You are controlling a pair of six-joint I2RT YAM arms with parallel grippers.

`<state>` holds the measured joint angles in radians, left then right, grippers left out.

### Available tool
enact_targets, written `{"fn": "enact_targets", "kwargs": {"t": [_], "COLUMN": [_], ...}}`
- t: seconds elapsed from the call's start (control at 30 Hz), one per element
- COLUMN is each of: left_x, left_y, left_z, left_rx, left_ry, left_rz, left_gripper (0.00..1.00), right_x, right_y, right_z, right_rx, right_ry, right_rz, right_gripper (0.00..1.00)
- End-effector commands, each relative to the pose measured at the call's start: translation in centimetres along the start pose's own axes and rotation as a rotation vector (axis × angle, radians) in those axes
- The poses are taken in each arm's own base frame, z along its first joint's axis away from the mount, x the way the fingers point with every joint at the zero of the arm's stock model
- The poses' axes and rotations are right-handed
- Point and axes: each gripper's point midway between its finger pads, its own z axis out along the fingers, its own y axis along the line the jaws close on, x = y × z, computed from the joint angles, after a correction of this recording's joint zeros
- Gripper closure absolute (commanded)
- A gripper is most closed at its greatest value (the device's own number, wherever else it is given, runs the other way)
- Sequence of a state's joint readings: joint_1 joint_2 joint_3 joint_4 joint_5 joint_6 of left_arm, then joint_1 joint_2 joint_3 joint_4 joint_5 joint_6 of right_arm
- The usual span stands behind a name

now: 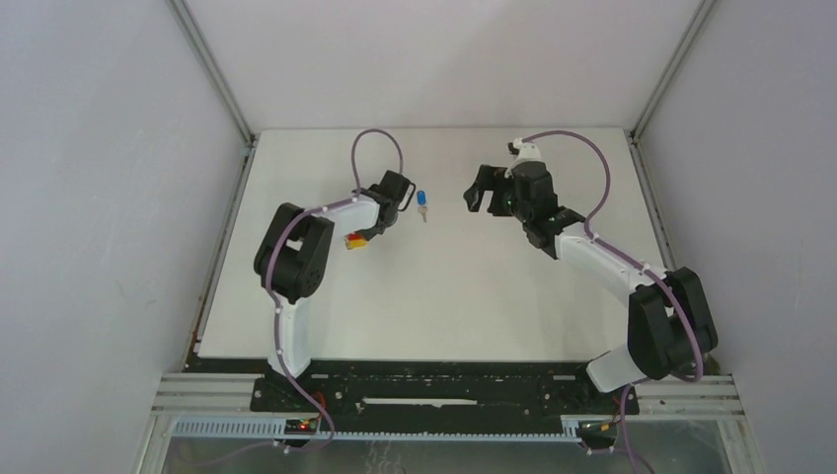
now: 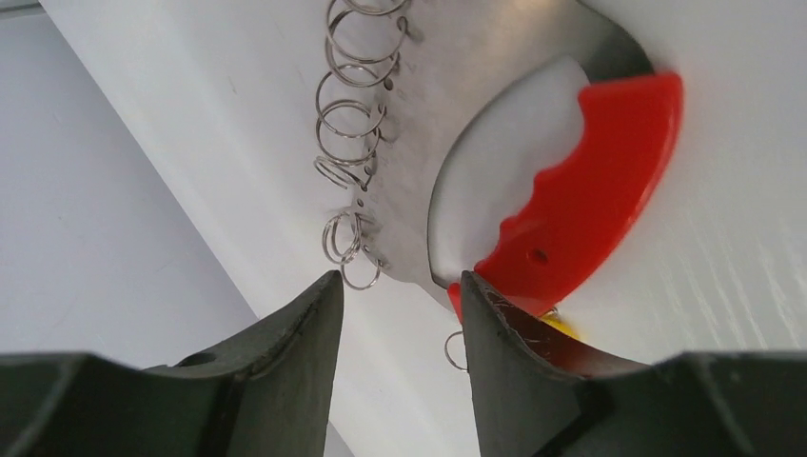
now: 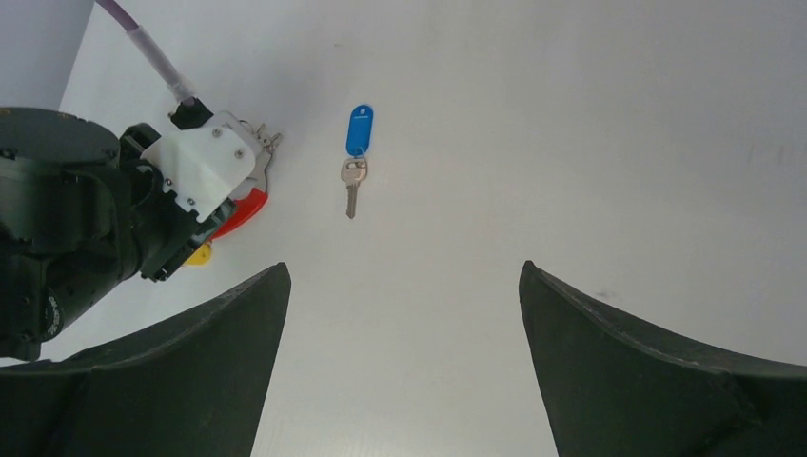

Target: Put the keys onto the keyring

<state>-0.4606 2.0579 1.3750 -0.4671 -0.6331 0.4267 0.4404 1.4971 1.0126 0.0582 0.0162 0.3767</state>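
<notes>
The left tool [image 2: 400,286] is hanging half-parted and empty, the right tool [image 3: 404,271] gaping wide, and closing now is risking shoving the keyring [image 2: 590,181], off-centre at one o'clock, aside.

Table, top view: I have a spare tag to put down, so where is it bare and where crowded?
Bare: the near half of the table, bordered by both arms and the front edge, and the strip between the blue key and the right gripper. Crowded: far left of centre, where the left gripper stands over the red keyring and wire rings.
</notes>
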Motion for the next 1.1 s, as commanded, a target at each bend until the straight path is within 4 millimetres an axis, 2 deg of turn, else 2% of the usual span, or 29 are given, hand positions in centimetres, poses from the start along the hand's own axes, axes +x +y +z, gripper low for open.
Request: {"fn": "enact_targets", "kwargs": {"t": [0.0,0.33,0.57,0.8,0.93,1.0,1.07], "left_x": [-1.3,-0.6,0.1,1.6,2.1,1.8,1.0], "left_y": [-0.6,-5.2,-10.8,-14.3,-15.2,-14.5,-12.8], "left_z": [-2.8,-3.8,-6.6,-9.4,-11.0,-11.6,-12.9], "left_rx": [0.004,0.132,0.383,0.6,0.682,0.677,0.668], "left_ry": [-0.096,-0.103,-0.144,-0.171,-0.197,-0.212,-0.24], "left_rz": [-0.011,0.04,0.074,0.134,0.149,0.142,0.108], "left_gripper": [0.46,0.48,0.51,0.55,0.55,0.55,0.54], "right_x": [-1.7,-1.6,-1.8,-1.9,-2.0,-2.1,-2.2], "right_y": [-0.1,-1.8,-2.4,-2.5,-2.2,-1.7,-0.8], "right_z": [-1.7,-3.7,-4.5,-4.8,-4.8,-4.5,-4.1], "right_rx": [-0.008,0.0,0.013,0.021,0.015,-0.005,-0.026], "right_ry": [-0.05,-0.058,-0.063,-0.067,-0.074,-0.08,-0.08], "right_rz": [0.035,0.069,0.071,0.069,0.07,0.067,0.054], "right_gripper": [0.01,0.01,0.01,0.01,0.01,0.01,0.01]}}
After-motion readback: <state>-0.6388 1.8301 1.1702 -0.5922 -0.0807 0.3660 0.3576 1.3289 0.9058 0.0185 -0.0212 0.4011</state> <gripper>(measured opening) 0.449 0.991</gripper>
